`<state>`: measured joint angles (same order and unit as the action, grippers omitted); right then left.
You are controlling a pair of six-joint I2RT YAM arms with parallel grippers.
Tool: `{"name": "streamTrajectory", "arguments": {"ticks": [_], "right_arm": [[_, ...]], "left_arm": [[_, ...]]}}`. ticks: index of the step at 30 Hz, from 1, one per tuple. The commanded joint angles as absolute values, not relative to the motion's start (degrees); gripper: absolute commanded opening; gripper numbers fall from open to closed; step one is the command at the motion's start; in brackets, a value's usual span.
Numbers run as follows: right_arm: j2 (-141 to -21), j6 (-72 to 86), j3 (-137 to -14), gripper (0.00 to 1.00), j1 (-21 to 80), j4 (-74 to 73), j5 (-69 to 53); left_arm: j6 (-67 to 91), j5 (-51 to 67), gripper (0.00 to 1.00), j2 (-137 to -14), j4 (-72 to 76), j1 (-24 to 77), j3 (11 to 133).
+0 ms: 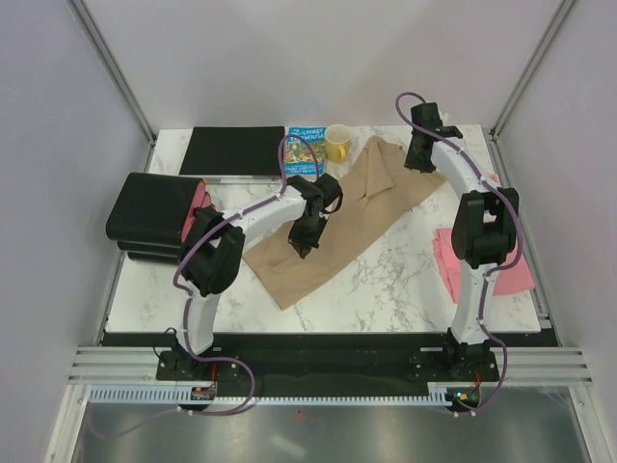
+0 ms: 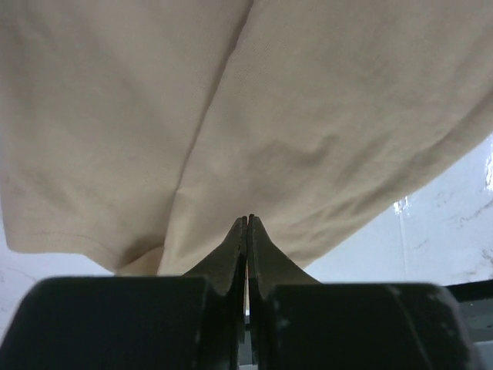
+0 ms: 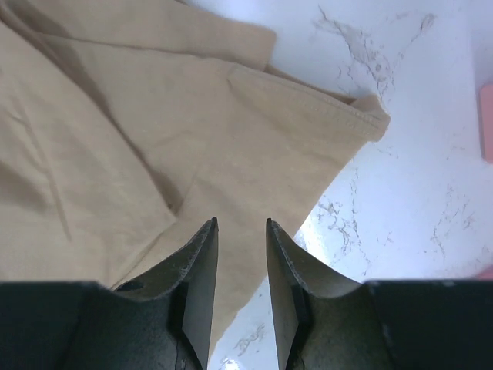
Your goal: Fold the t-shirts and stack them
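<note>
- Top external view: the tan soft-cloth short-sleeved t-shirt lies spread slantwise on the white marble worktop. It is loosely flattened, with no fold completed.
- The plain pink cloth t-shirt lies well apart from both sets of jaws, off to the right beside the right arm.
- Left wrist view: the left jaws are clenched, tips pressed together. Tan cloth is drawn in to the tips, so they are judged to be grasping a pinch of the tan t-shirt.
- Right wrist view: the right jaws are released, with a clear gap between them. The tan shirt's hemmed edge lies just ahead of them, with bare worktop to their right. Contact with the cloth has not been made.
- Step in hand, as judged: taking hold for the first fold of the tan t-shirt. One side is secured and the other is not.
- Next move calls for the right jaws to lower and close on the hem ahead of them, so both sides can lift evenly.
- A yellow ceramic mug stands beyond the left jaws, just beside the shirt's far edge. It could snag when the cloth is lifted.
</note>
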<state>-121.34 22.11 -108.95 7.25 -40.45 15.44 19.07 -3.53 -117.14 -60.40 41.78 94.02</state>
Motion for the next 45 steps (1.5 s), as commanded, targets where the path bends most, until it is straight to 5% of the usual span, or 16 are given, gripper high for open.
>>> {"name": "streamTrajectory", "arguments": {"ticks": [1, 9, 14, 41, 45], "right_arm": [[-125.06, 22.85, -107.14, 0.38, 6.68, -41.13, 17.93], [-128.49, 24.26, -107.4, 0.32, 6.68, -42.01, 16.97], [-131.74, 23.47, -109.76, 0.01, 6.68, -43.94, 15.12], [-148.79, 24.17, -131.21, 0.01, 3.34, -46.06, 9.76], [-149.68, 22.07, -131.93, 0.1, 2.99, -43.69, 5.64]], "left_arm": [[16.44, -3.52, 0.02, -120.41, -57.57, 42.54, 94.66], [14.94, -0.26, 0.02, -120.77, -57.48, 42.71, 90.27], [14.06, -0.26, 0.02, -119.27, -57.04, 43.68, 87.63], [16.96, 12.21, 0.02, -120.67, -56.25, 57.48, 94.65], [17.75, 13.88, 0.02, -122.87, -56.69, 59.76, 97.64]]}}
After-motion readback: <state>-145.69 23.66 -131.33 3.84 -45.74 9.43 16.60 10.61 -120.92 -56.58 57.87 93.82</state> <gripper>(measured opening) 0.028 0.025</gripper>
